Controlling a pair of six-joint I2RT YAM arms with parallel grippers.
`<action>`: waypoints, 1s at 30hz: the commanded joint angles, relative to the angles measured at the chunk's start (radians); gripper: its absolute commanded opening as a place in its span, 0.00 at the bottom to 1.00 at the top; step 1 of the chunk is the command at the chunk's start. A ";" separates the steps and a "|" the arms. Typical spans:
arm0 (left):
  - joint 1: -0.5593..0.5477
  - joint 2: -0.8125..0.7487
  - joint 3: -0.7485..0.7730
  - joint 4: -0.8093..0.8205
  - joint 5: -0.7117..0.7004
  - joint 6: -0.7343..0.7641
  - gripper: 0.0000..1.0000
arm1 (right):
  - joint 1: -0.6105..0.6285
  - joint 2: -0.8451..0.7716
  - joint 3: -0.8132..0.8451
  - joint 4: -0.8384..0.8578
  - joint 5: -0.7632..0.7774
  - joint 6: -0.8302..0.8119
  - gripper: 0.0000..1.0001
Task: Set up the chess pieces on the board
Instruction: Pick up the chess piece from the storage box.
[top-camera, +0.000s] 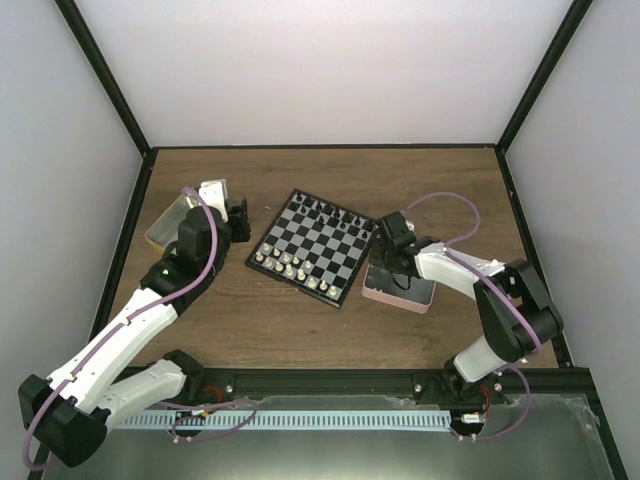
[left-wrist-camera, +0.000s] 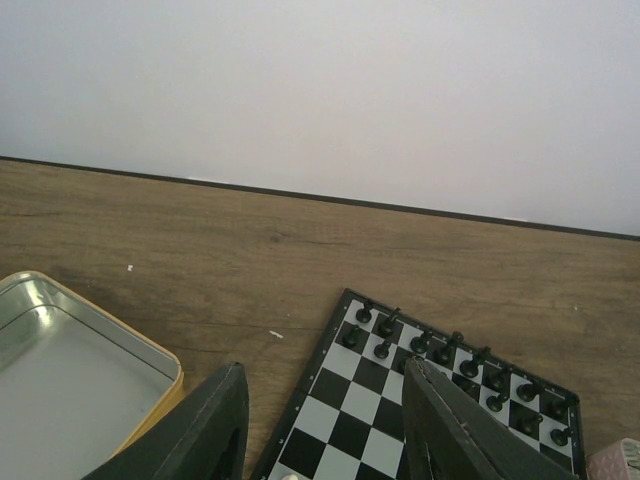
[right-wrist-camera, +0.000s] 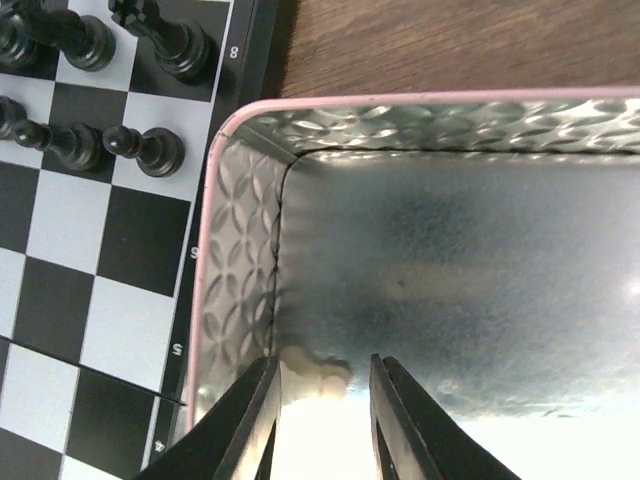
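The board (top-camera: 316, 246) lies mid-table, with black pieces (top-camera: 335, 213) along its far edge and cream-white pieces (top-camera: 290, 268) along its near edge. My left gripper (top-camera: 240, 222) hovers open and empty by the board's left corner; the left wrist view shows the board (left-wrist-camera: 372, 412) and black pieces (left-wrist-camera: 380, 326) between its fingers (left-wrist-camera: 205, 430). My right gripper (right-wrist-camera: 322, 420) is open, low inside the pink tray (right-wrist-camera: 232, 260). A cream-white piece (right-wrist-camera: 315, 372) lies on the tray floor between its jaws, close to the left finger. The board (right-wrist-camera: 100, 250) and black pieces (right-wrist-camera: 150, 150) lie left of the tray.
An open yellow-sided metal tin (top-camera: 172, 222) sits left of the board, beside my left gripper; it shows in the left wrist view (left-wrist-camera: 70, 385). The pink tray (top-camera: 425, 296) touches the board's right edge. Black frame posts and white walls enclose the table.
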 joint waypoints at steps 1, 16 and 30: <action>0.006 -0.015 -0.008 0.010 -0.002 0.011 0.44 | -0.037 -0.068 -0.058 0.067 -0.071 -0.173 0.30; 0.006 -0.011 0.000 0.010 -0.002 0.018 0.44 | -0.048 0.066 0.028 0.069 -0.142 -0.407 0.36; 0.006 -0.006 -0.002 0.008 -0.005 0.021 0.44 | -0.048 0.096 0.023 0.153 -0.201 -0.469 0.14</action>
